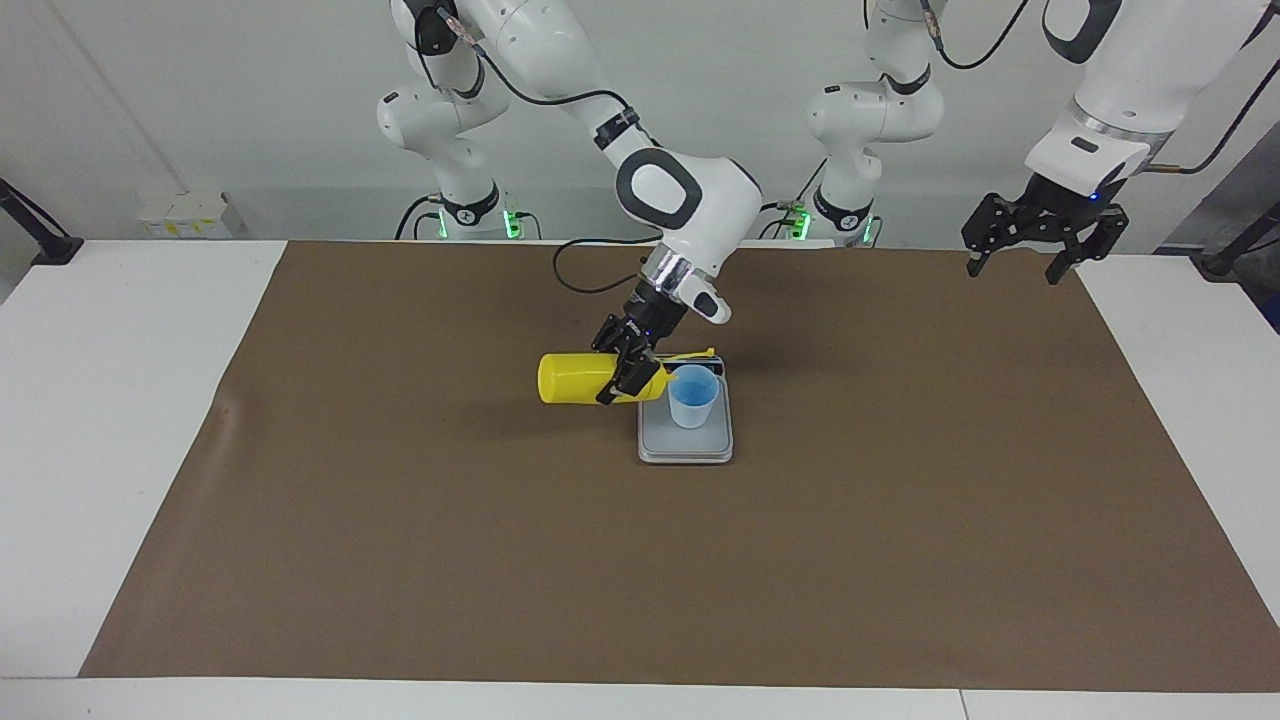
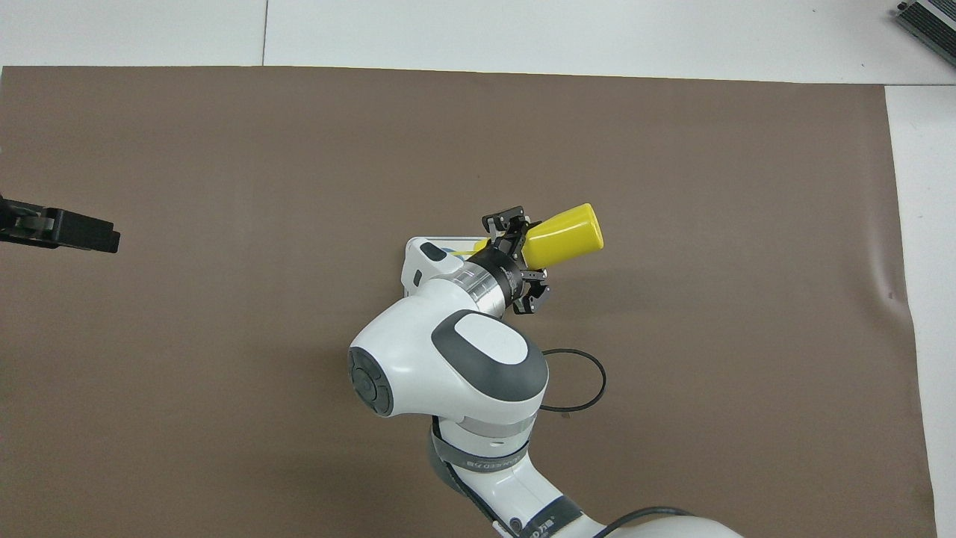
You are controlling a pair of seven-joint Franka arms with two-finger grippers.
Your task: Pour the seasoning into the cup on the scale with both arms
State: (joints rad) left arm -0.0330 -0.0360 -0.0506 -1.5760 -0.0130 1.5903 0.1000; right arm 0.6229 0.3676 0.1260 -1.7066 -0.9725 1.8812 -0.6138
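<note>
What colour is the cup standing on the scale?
The cup is pale blue, brighter blue inside. It shows best in the facing view; in the overhead view the right arm hides it.

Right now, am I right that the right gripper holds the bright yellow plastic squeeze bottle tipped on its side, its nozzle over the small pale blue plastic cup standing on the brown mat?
Almost: the facing view shows the small pale blue plastic cup standing on the flat silver-grey kitchen scale, not the mat. The right gripper does hold the bright yellow plastic squeeze bottle tipped over it.

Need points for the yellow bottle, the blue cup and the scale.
yellow bottle (image 1: 570,378): facing view, side of its body.
blue cup (image 1: 692,408): facing view, outer wall.
scale (image 1: 686,443): facing view, bare weighing plate in front of the cup.
</note>
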